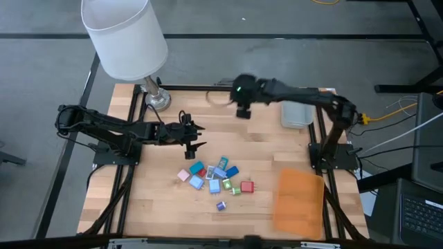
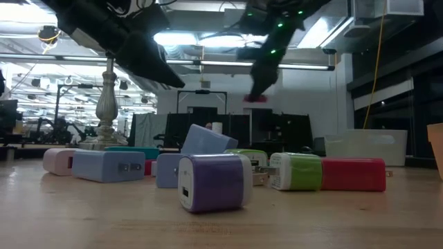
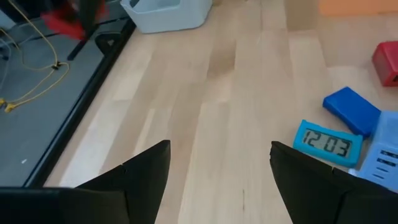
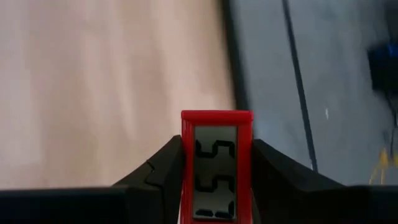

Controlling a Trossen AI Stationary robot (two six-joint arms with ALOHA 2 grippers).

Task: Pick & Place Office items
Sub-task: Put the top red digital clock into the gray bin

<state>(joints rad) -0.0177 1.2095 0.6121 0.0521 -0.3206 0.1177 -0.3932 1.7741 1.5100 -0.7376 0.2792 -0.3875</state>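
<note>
Holding a small red digital clock between its fingers, the right gripper hangs above the far part of the table, partway between the cluster of items and the grey tray that sits by the far right edge. The clock's display faces the wrist camera and the jaws are clenched on its two sides. In the low view the same red piece shows high in the air, well clear of the wood.

The left gripper waits with its jaws released and nothing between them, just beyond the far side of the cluster — a light blue clock and a dark blue block lie near its fingers.

As for progress, the job looks early. The tray's inside cannot be read well from above, so how many pieces it already holds is unclear. About a dozen office items remain bunched near the middle of the near half, among them a purple charger cube, a green one and a red one. An orange sheet lies at the near right corner and a lamp stands at the far left corner.
</note>
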